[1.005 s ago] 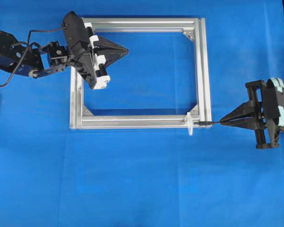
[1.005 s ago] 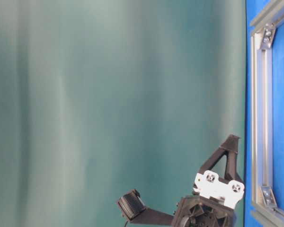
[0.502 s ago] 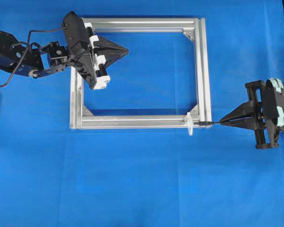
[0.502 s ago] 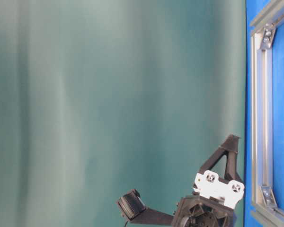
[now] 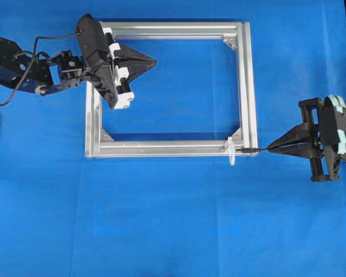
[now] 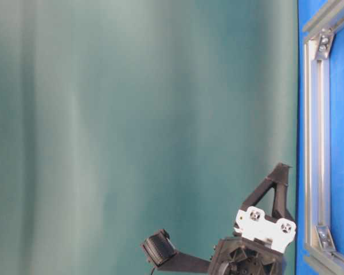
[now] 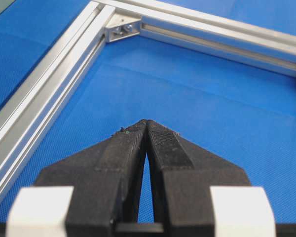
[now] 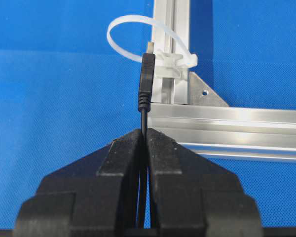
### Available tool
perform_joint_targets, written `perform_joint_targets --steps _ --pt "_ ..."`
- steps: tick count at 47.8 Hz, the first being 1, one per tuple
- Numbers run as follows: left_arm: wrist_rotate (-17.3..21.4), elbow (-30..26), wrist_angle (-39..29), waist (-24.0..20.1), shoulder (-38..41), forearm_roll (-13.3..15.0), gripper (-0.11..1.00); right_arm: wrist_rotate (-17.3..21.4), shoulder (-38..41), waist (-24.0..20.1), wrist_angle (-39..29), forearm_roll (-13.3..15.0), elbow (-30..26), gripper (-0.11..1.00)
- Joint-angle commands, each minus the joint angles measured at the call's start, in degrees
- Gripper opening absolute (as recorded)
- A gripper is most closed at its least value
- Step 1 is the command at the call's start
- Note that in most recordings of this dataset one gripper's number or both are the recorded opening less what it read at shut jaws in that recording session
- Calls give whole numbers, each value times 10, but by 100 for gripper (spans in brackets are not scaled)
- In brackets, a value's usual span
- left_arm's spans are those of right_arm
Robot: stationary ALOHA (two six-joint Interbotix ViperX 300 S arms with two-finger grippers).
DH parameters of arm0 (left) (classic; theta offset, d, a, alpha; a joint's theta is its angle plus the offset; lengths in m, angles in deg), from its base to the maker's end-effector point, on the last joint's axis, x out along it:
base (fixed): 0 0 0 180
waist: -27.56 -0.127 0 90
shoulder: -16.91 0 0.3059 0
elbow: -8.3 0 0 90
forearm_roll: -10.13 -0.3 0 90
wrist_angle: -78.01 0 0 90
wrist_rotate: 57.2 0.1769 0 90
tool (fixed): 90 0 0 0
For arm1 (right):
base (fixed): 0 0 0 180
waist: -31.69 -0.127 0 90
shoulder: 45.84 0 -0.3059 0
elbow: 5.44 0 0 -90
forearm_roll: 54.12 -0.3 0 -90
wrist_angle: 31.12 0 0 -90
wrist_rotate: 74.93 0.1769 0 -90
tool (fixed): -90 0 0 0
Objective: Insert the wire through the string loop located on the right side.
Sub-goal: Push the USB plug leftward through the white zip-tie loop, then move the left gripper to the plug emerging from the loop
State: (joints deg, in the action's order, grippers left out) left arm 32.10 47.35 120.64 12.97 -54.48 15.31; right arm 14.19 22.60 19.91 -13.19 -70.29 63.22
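Change: none visible against the pictures half a second and one second back; both arms, the wire and the frame lie as they did.
Right gripper (image 8: 144, 132): fingers pressed together, pinching the wire (image 8: 147, 79) just behind its plug.
Wire: plug sticks out past the fingertips, its tip at the loop (image 8: 138, 37); whether it has entered the loop I cannot tell.
Loop: whitish, on the frame (image 5: 249, 86) at its lower right corner, by a corner bracket (image 8: 203, 94).
Left gripper (image 7: 146, 123): fingers pressed together, holding nothing, above the blue mat (image 5: 173, 219) inside the frame's upper left corner.
Overhead only: both arms at once; right gripper (image 5: 271, 148) just outside the frame, wire (image 5: 255, 150) a thin line running to the loop (image 5: 232, 151); left gripper (image 5: 152, 60) well apart from it.
Right wrist only: the plug's shape and the loop's arc.
Table-level only: a teal backdrop (image 6: 132, 114), the left gripper (image 6: 282, 169) from the side, one frame rail (image 6: 315, 143); wire and loop not in view.
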Motion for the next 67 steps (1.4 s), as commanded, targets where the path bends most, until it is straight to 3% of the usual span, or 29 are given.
perform_joint_targets --steps 1,19,42,67 --pt "1 -10 6 2 -16 -2 0 -1 0 2 6 0 -8 -4" --pt "1 -10 6 2 -16 -2 0 2 20 2 31 1 -15 -4" --pt "1 -9 6 2 -17 -2 0 4 149 2 112 -2 -68 -4" --pt "0 -11 15 3 -16 -1 0 4 192 2 122 -2 -102 -4"
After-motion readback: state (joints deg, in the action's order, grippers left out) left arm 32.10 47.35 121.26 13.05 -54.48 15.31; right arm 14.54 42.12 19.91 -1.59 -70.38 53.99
